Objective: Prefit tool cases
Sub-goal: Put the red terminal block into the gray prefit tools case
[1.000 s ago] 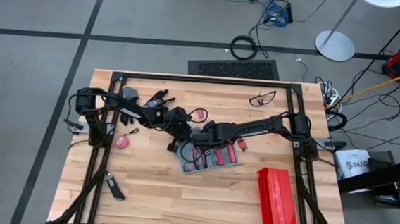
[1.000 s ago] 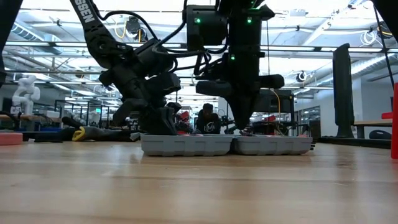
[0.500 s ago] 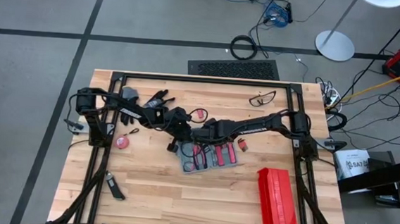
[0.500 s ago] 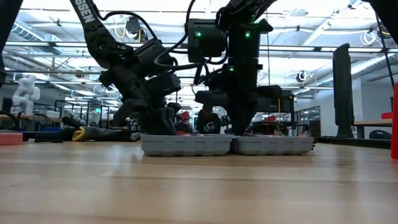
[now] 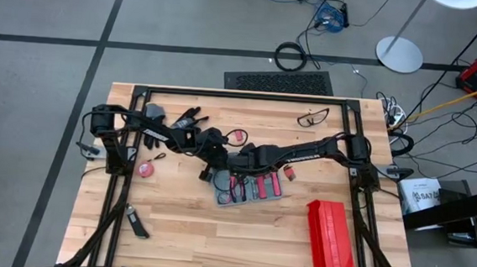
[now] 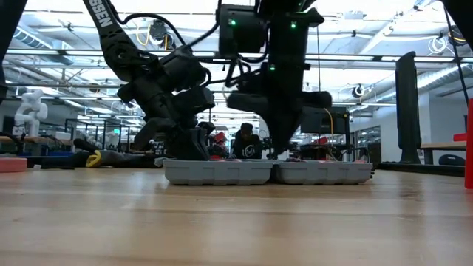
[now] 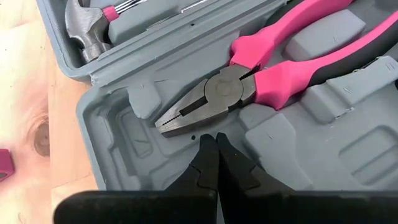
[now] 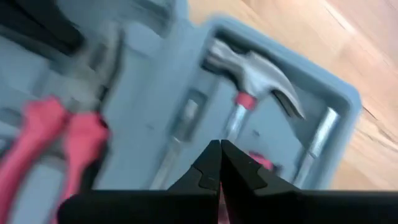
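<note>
- High view: the tool case (image 5: 250, 189) lies open on the worktop (image 5: 214, 241), up and left of the long red box (image 5: 332, 245). Both arms meet over the case's left end. The left gripper (image 5: 217, 159) sits at its upper-left corner and the right gripper (image 5: 235, 163) just beside it. Against the earlier frames, the case and its pink-handled tools have hardly shifted; only the right arm's wrist has changed pose slightly.
- Low view: the right gripper (image 6: 279, 151) has lifted and come down again over the seam between the case's two halves. The left gripper (image 6: 185, 144) holds its place at the case's left half.
- Left wrist view: the fingers (image 7: 214, 163) are pressed together, holding nothing, hovering over an empty moulded slot just short of the pliers (image 7: 249, 84) seated in the case.
- Right wrist view: its fingers (image 8: 217, 168) are also together and empty, above the hammer (image 8: 255, 74) lying in its slot.
- Judgement: nothing has been grasped, so this looks like prodding or seating tools; the fitting seems underway, with little gained in this last second.
</note>
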### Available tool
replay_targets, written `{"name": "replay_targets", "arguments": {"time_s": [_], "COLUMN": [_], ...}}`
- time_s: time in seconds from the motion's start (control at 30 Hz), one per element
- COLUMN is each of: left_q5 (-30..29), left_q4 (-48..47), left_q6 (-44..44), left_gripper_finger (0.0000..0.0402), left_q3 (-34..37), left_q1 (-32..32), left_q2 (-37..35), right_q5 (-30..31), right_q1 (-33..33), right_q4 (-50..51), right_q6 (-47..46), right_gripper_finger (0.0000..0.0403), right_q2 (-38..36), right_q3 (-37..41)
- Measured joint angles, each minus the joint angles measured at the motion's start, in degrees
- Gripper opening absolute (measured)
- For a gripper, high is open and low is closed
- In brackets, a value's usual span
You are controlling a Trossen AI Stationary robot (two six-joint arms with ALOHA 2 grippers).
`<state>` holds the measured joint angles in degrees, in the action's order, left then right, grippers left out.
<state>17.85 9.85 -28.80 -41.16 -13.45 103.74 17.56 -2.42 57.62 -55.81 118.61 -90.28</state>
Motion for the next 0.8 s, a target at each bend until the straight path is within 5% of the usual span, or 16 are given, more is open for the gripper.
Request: {"name": "replay_targets", "arguments": {"time_s": [0.8], "left_q5": [0.0], "left_q4": [0.0], "left_q6": [0.0], "left_gripper_finger": [0.0000], "left_q3": [0.0], "left_q1": [0.0], "left_q2": [0.0], "right_q5": [0.3], "right_q1": [-0.3], "right_q4": [0.7], "right_q6": [-2.1], "right_gripper_finger": [0.0000], "right_q2": [1.1], "right_q3": [0.6]}}
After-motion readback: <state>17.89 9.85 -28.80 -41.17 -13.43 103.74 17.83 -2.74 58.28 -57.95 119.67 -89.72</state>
